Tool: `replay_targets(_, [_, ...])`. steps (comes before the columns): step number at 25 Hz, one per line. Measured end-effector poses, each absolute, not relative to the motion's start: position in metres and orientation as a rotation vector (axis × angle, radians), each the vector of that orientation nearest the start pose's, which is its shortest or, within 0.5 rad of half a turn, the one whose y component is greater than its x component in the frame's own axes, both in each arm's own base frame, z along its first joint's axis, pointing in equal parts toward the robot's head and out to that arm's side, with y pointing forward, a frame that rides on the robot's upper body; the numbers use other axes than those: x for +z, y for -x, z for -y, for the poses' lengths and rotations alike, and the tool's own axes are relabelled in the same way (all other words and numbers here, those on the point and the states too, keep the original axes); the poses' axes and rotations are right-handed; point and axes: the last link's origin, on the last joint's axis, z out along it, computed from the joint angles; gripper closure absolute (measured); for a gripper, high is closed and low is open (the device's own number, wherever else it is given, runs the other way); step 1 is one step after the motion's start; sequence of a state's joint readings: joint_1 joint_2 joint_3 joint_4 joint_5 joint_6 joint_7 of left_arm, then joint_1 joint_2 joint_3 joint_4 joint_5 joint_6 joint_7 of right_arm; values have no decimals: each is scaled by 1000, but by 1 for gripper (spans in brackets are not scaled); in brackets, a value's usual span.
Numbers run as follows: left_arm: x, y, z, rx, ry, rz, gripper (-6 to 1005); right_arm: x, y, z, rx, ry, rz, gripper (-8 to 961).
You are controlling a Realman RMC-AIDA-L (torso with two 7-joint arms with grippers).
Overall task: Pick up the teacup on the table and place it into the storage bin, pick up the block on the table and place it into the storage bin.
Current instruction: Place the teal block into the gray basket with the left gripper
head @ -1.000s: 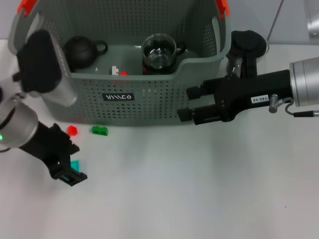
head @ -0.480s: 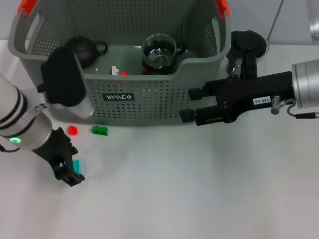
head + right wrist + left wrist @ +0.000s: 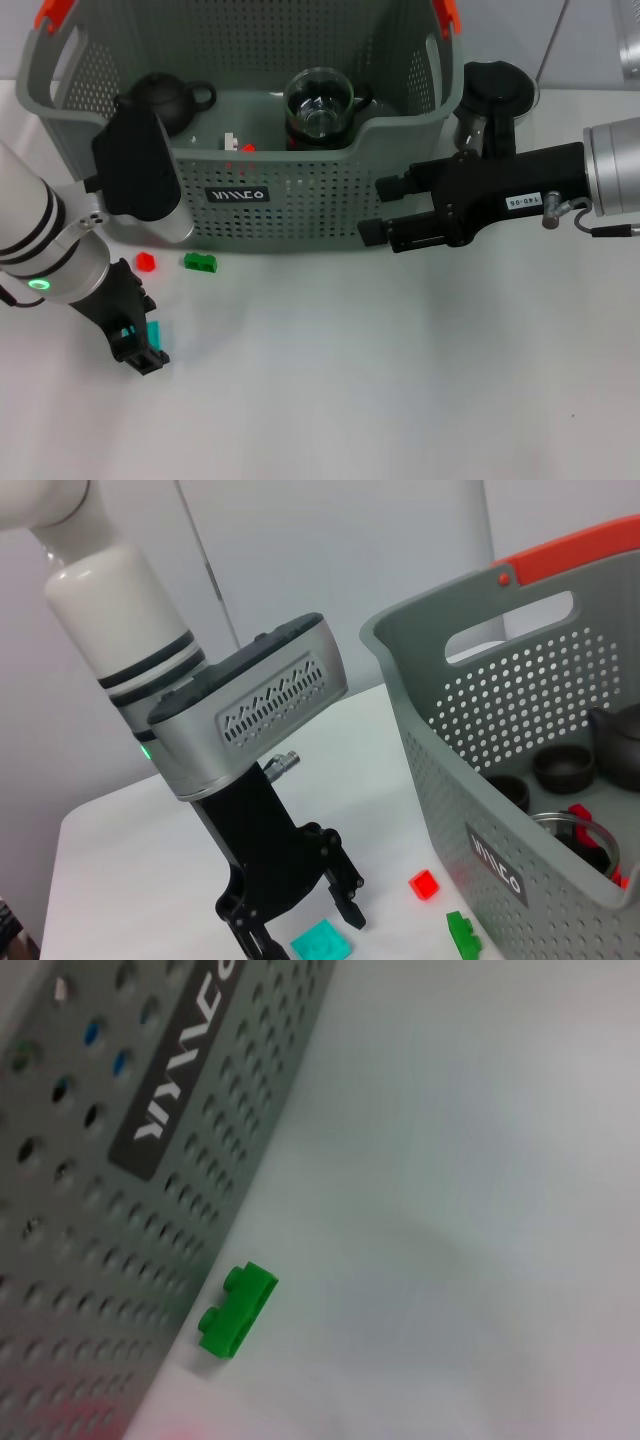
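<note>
Head view: the left gripper (image 3: 138, 345) stands low over the teal block (image 3: 157, 332) at the near left of the table (image 3: 400, 380), fingers spread to either side of it and not yet closed, presumably set to grasp. The storage bin (image 3: 300, 210) sits at the far side, already holding a dark teapot (image 3: 165, 100) and a glass cup (image 3: 320, 105) (whether this is the teacup is uncertain). A red block (image 3: 147, 262) and green block (image 3: 200, 263) lie just before the bin wall, clear of the approach. The right gripper (image 3: 372, 210), open and empty, hovers beside the bin's right front.
</note>
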State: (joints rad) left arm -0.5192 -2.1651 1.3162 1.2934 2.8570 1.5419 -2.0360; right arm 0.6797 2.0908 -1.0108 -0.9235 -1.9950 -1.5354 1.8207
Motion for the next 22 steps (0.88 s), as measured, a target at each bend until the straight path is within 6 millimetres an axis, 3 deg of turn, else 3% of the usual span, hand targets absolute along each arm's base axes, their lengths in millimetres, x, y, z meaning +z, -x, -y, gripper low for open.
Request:
replay_targets(17, [-7, 245, -336, 855, 2701, 484, 294, -9, -163, -366, 489, 2961, -604, 206])
replay_targets(22, [-9, 249, -339, 883, 2697, 546, 410, -9, -163, -366, 486, 2963, -604, 207])
